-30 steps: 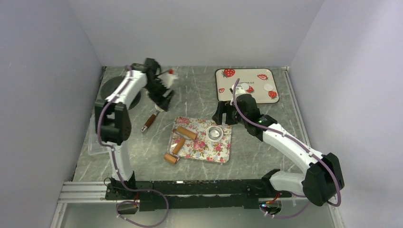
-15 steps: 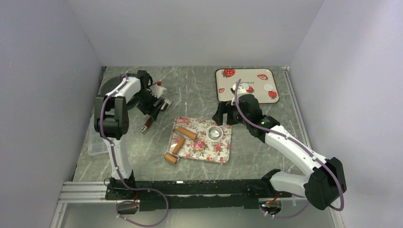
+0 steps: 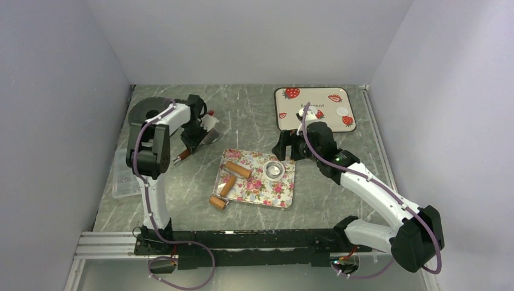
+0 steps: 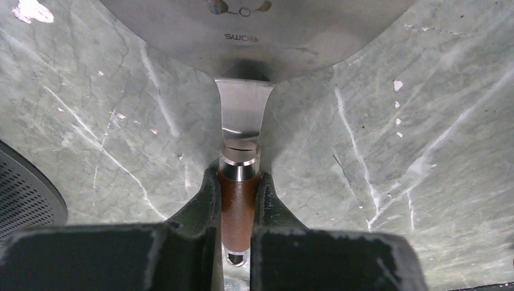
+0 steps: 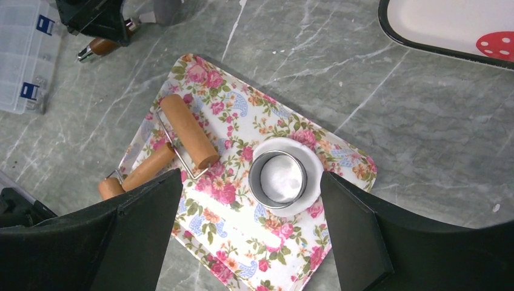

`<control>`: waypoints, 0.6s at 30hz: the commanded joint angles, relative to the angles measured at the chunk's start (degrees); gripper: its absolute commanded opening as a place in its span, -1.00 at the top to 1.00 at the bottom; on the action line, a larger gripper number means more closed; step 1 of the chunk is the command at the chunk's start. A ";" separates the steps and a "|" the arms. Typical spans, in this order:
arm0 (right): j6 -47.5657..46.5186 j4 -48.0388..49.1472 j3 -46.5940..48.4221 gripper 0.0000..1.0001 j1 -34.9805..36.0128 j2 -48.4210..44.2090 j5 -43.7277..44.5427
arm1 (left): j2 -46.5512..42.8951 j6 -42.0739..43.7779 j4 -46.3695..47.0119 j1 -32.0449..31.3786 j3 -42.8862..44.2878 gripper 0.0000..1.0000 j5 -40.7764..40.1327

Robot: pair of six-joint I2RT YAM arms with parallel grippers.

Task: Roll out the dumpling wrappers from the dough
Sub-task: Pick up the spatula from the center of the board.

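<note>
Flattened white dough [image 5: 311,183] lies on the floral tray [image 5: 242,242], and a metal ring cutter [image 5: 254,182] stands on it. My right gripper [image 5: 251,203] hovers open above them, its fingers wide on either side [image 3: 285,145]. Two round white dumpling wrappers rest on the strawberry tray [image 3: 309,97] at the back right. A wooden roller [image 5: 188,130] lies on the floral tray's left side. At the back left, my left gripper [image 4: 238,179] is shut on the brown handle of a metal spatula [image 4: 243,109] lying on the table [image 3: 193,138].
A clear plastic compartment box [image 3: 124,176] sits at the table's left edge. Behind the left gripper lies a dark round perforated disc [image 3: 145,112]. White walls enclose the table on three sides.
The left arm swung toward the front and down to the table, and its jaws closed on the spatula handle. The right gripper stayed over the floral tray.
</note>
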 commanded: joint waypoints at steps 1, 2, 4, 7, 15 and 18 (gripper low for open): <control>-0.87 2.64 0.39 -0.77 -0.20 -0.83 0.27 | 1.63 -1.90 0.36 0.76 -0.94 1.00 8.01; -1.12 2.21 0.76 -0.77 -0.19 -0.79 0.35 | 0.94 -2.83 -0.80 1.84 1.10 1.00 12.48; -1.49 1.73 1.62 -0.77 -0.21 -0.60 0.04 | -0.19 -5.34 -4.35 4.12 6.41 1.00 22.27; -1.53 2.86 2.19 -0.76 -0.15 -1.43 -0.67 | -2.39 -11.40 -7.55 7.03 13.72 1.00 36.44; 2.06 17.14 6.72 -0.71 1.25 1.13 -1.46 | -13.21 -43.32 13.30 10.19 8.58 1.00 56.79; 4.53 24.31 10.23 -0.69 4.58 5.42 1.30 | -16.08 -53.95 21.25 10.21 3.67 1.00 58.36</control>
